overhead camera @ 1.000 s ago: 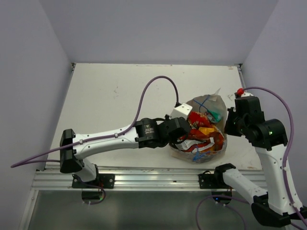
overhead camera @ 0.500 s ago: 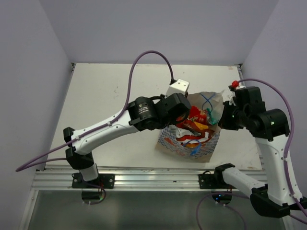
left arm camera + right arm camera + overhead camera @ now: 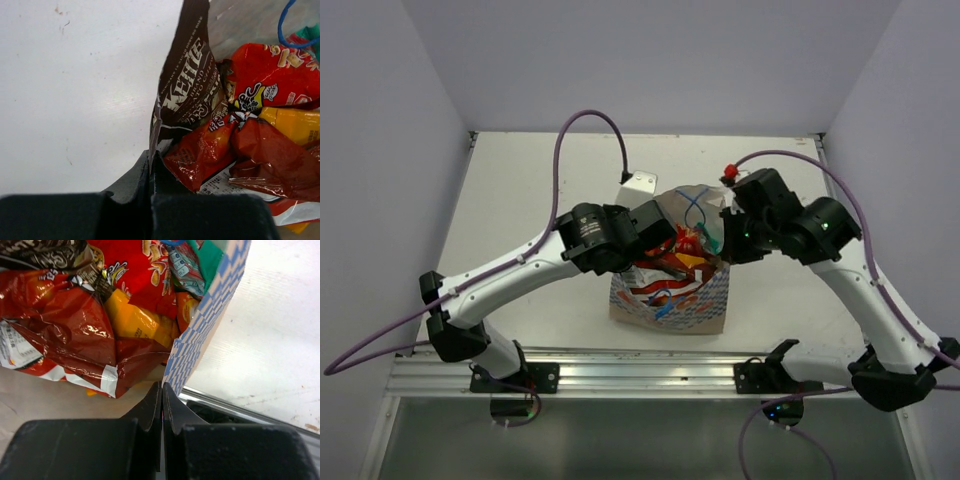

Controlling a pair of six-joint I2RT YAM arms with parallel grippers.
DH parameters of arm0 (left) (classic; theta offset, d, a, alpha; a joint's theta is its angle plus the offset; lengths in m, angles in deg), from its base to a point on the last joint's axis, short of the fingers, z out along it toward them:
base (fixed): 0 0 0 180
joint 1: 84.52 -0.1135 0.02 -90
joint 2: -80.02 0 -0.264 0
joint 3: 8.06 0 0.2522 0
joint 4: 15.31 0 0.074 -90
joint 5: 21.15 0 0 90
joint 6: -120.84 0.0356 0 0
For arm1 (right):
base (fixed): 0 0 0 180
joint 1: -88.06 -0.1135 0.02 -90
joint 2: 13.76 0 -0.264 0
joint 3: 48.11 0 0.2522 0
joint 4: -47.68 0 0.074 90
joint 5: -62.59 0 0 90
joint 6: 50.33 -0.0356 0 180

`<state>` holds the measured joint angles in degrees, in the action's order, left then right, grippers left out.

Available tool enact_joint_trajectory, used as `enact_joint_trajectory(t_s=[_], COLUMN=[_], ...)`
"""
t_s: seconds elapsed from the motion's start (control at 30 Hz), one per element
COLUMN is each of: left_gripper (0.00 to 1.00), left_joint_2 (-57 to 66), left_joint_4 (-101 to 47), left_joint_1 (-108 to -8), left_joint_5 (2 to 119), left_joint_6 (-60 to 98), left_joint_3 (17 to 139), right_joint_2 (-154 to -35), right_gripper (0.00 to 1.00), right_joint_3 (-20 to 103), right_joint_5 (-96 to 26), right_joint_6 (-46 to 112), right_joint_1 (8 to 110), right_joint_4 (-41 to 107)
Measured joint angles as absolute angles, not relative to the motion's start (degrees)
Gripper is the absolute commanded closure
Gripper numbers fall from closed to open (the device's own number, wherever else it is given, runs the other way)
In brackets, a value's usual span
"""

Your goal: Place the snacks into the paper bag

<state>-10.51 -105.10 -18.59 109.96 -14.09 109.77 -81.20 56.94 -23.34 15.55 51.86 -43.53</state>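
Observation:
The paper bag (image 3: 670,305) stands upright near the table's front, mouth up, with blue-and-red print outside. Inside lie the snacks (image 3: 685,250): a brown Kettle packet (image 3: 187,95), red packets (image 3: 265,80), an orange-yellow one (image 3: 135,320), a red-and-silver chip bag (image 3: 65,325) and a teal one (image 3: 210,257). My left gripper (image 3: 655,235) is shut on the bag's left rim (image 3: 151,157). My right gripper (image 3: 725,240) is shut on the right rim, on the blue-checked wall (image 3: 210,325), as the right wrist view (image 3: 162,390) shows. A blue cord handle (image 3: 282,25) lies over the packets.
The white table (image 3: 540,200) stretches behind and to the left of the bag. A metal rail (image 3: 650,370) runs along the near edge. Lilac walls enclose the left, back and right. Purple cables loop above both arms.
Both arms have risen and swung left, carrying the bag by its rims. The bag went from the front right to nearer the middle.

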Motion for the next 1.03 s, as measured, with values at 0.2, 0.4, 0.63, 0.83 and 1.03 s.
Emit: enact_joint_trajectory(t_s=[0.2, 0.4, 0.63, 0.83, 1.03], left_gripper=[1.0, 0.22, 0.0, 0.0, 0.0], left_joint_2=[-5.6, -1.8, 0.3, 0.9, 9.1], left_joint_4=[-107.1, -107.1, -106.8, -102.8, -88.0], left_joint_1=[-20.0, -20.4, -20.4, -20.1, -20.0], left_joint_5=[112.4, 114.2, 117.4, 125.3, 132.7], left_joint_6=[-16.7, -19.5, -21.9, -15.6, -0.9], left_joint_3=[105.1, 97.9, 99.3, 119.6, 119.4], right_joint_2=[-86.6, -86.8, -85.7, -84.1, -79.0], right_gripper=[1.0, 0.97, 0.47, 0.42, 0.34], right_joint_3=[57.0, 56.3, 54.5, 63.9, 68.8], right_joint_5=[-21.4, -19.5, -16.9, -8.3, 3.8], right_joint_6=[13.9, 13.3, 12.1, 11.4, 9.1], right_joint_1=[43.0, 41.8, 41.5, 41.5, 41.5], right_joint_4=[-38.5, -35.4, -32.7, -37.6, -40.6])
